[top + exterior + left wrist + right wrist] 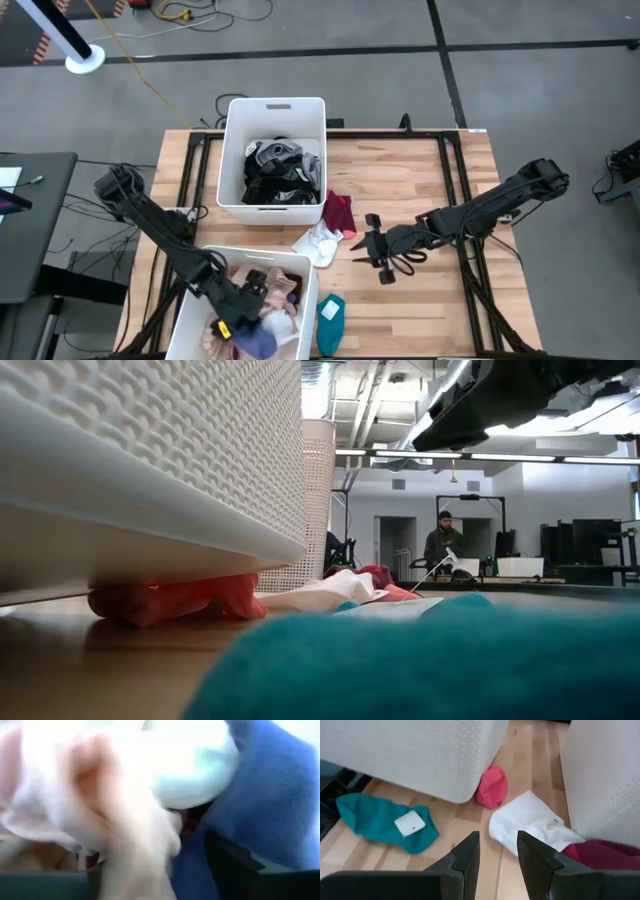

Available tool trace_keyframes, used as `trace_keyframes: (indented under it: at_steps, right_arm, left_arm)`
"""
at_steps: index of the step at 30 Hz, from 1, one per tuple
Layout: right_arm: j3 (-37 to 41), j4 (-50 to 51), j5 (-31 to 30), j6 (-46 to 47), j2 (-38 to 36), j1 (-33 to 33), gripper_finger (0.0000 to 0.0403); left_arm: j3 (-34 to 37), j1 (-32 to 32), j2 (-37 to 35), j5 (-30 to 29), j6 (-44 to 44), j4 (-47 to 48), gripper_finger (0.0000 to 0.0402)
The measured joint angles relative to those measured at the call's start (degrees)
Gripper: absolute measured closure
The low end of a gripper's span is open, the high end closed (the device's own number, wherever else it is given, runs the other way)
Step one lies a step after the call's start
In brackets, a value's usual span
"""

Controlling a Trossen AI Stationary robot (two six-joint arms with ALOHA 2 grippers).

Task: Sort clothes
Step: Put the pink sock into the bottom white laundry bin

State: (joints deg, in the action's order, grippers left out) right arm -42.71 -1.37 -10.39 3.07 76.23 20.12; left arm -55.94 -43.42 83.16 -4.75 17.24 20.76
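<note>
Left gripper [243, 308] in near white plastic bin [190, 300], among pink, white, blue garments [270, 312], grip unclear | right gripper [496, 851] parted, empty | far bin [274, 108]: black-grey clothes [281, 172]

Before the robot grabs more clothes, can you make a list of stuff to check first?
1. Right gripper open and empty: ok, its fingers stand apart with nothing between them.
2. Clothes left on the table to sort: ok, a white garment, a maroon garment, a teal garment and a pink garment lie there.
3. Way to the white garment free: ok, it lies just ahead of the right gripper.
4. Left gripper clear of the near bin: not ok, it is down among the clothes inside.
5. Left gripper let go of its clothes: cannot tell.
6. Pink garment easy to reach: not ok, it is tucked under the near bin's edge.
</note>
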Motion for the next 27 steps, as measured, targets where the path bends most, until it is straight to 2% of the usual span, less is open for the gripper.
trace_keyframes:
  at_steps: [11, 18, 27]
  right_arm:
    - [6.05, -9.67, 0.07, 1.50, -0.02, 0.02, 0.0257]
    - [10.20, -19.89, 0.20, 2.06, 1.28, 0.27, 0.0257]
    - [10.88, -37.32, 5.93, 2.49, 14.46, 0.46, 0.0257]
  left_arm:
    - [-2.28, -0.99, -7.80, 0.00, -0.26, 1.78, 0.0212]
    - [-2.28, -2.05, -11.46, 0.02, -0.98, 1.54, 0.0212]
    - [-2.30, -2.32, -12.96, 0.07, -1.55, 1.38, 0.0212]
